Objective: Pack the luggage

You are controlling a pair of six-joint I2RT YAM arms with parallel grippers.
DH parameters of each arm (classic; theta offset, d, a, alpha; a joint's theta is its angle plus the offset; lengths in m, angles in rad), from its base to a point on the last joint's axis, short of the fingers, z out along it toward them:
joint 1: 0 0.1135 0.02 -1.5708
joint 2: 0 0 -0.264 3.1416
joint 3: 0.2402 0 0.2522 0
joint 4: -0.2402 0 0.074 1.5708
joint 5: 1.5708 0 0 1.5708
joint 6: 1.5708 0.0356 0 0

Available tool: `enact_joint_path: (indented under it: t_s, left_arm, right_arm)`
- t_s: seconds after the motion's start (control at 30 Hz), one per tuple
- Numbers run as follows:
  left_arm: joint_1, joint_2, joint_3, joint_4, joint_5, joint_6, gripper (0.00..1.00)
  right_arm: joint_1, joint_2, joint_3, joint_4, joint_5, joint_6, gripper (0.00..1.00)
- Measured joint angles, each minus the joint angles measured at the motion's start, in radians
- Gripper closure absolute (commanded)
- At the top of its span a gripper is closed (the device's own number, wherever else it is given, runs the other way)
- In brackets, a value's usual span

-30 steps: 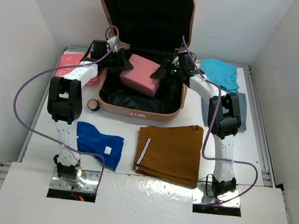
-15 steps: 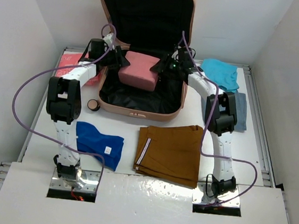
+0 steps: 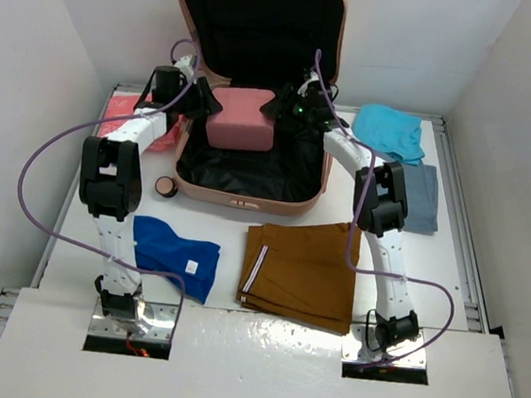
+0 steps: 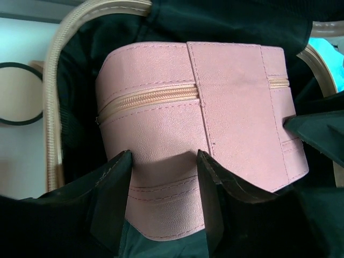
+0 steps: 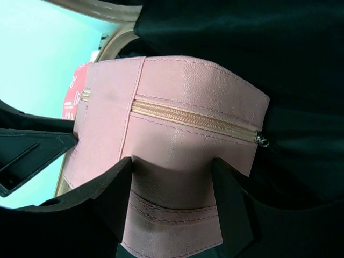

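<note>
The salmon-pink luggage (image 3: 246, 200) lies open at the table's back, its lid upright and black lining showing. A soft pink zippered pouch (image 3: 243, 119) is held above the luggage's back part between both grippers. My left gripper (image 3: 202, 104) is shut on the pouch's left end; its fingers pinch the pouch (image 4: 215, 107) in the left wrist view. My right gripper (image 3: 277, 108) is shut on the pouch's right end, and the pouch (image 5: 177, 134) fills the right wrist view.
Folded brown trousers (image 3: 304, 270) and a blue cloth (image 3: 176, 254) lie in front of the luggage. A teal cloth (image 3: 392, 129) and a grey garment (image 3: 421, 196) lie at the right. A red packet (image 3: 127, 113) and a small round item (image 3: 164, 186) lie at the left.
Both grippers have carried the pouch toward the back of the luggage and levelled it; it was tilted over the middle before.
</note>
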Motion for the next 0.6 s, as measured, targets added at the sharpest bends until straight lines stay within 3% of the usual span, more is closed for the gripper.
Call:
enact_joint_path:
  t_s: [0.1,0.23,0.33,0.43,0.6]
  left_arm:
    - [0.01,0.0,0.01,-0.006,-0.002,0.002,0.41]
    - [0.01,0.001,0.047,-0.026,0.001,0.025,0.27]
    - [0.006,0.002,0.121,-0.039,0.025,0.055,0.26]
    - [0.005,-0.016,0.167,-0.048,0.069,0.116,0.29]
    - [0.006,-0.183,0.028,-0.144,0.214,0.269,0.51]
  right_arm:
    - [0.011,0.009,0.0,0.028,0.011,0.002,0.41]
    - [0.016,0.014,0.0,0.045,0.011,0.005,0.36]
    - [0.026,0.016,0.0,0.053,0.009,0.003,0.34]
    - [0.04,0.016,-0.002,0.056,0.009,-0.001,0.34]
    - [0.055,0.016,-0.018,0.083,-0.004,-0.001,0.3]
